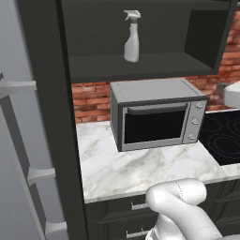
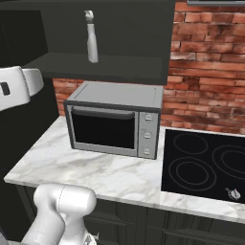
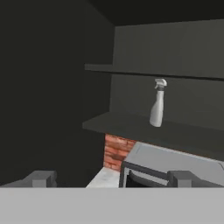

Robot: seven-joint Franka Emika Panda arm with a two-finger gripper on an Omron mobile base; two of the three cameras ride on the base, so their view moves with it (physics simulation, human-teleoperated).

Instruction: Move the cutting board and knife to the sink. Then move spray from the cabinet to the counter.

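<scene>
One spray stands upright on the lower shelf of the open cabinet, above one microwave on the counter, while the gripper hangs spread apart, holding nothing.

Steel microwave beside black cooktop

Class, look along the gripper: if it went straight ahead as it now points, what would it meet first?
Probably the cabinet's dark inner wall, left of the spray. The open gripper aims just beside the bottle, though depth is unclear.
</scene>
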